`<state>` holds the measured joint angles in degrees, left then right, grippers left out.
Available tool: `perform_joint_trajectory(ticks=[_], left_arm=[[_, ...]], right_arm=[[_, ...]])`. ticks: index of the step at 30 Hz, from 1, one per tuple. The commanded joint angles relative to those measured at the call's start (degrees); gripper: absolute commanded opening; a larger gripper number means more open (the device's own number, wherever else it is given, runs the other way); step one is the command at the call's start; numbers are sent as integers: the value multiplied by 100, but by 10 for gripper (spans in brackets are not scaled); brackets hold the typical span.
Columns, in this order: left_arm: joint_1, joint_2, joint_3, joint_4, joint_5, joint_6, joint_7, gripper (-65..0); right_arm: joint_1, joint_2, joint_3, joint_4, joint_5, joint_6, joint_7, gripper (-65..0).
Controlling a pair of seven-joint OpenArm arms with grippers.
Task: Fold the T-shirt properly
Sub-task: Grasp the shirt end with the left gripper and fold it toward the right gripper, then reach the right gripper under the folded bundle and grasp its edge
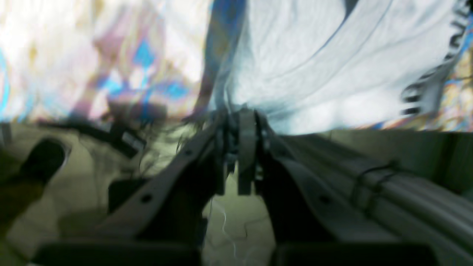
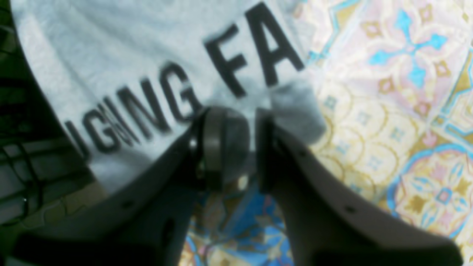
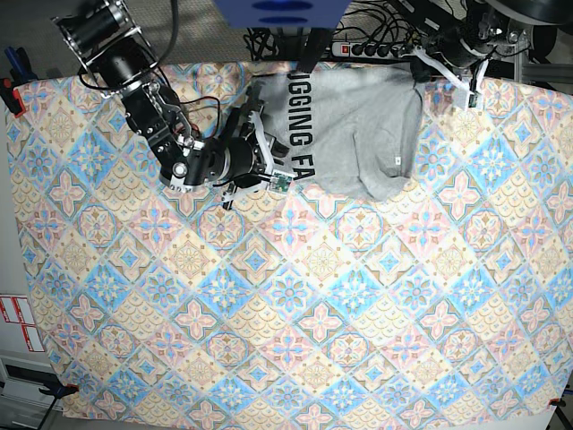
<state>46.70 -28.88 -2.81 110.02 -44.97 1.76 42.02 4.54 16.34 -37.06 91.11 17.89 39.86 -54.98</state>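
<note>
The light grey T-shirt (image 3: 358, 116) lies bunched at the far middle of the table, with black block lettering (image 3: 302, 125) showing along its left edge. My right gripper (image 3: 273, 148) is at that lettered edge. In the right wrist view its fingers (image 2: 221, 144) are partly open over the T-shirt (image 2: 129, 48) just below the letters. My left gripper (image 3: 421, 70) is at the shirt's far right corner. The left wrist view is blurred, but shows the left gripper (image 1: 242, 118) pinching the T-shirt (image 1: 314, 74), whose cloth stretches away from it.
The pastel diamond-patterned tablecloth (image 3: 286, 305) covers the whole table. A power strip and cables (image 3: 376, 40) lie just past the far edge. A red clamp (image 3: 9, 94) sits on the left edge. A blue object (image 3: 277, 13) hangs over the far middle.
</note>
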Motion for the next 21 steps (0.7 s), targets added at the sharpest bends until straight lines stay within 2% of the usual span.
perform_joint_trajectory(ticks=[1,9,12,16,21], left_arm=[[38,-43,4,1,0,4,-48,-650],[12,-26,382,-167,0,4,-66,-650],[12,-26,382,-167,-8,4,-75,-650],[12,-26,382,-149,-8,4,-83,-650],[12,-26,373,-149,-8,4,-75,-641]], right_arm=[[96,32,36,89,53,14,78,-520],[105,-3,36,186,53,14,78,-520],[96,-223,36,476,53,14,78,-520],[131,-355,18,924,62,14,78,-520],[439,-724,-281,863,88,14,70,-520]])
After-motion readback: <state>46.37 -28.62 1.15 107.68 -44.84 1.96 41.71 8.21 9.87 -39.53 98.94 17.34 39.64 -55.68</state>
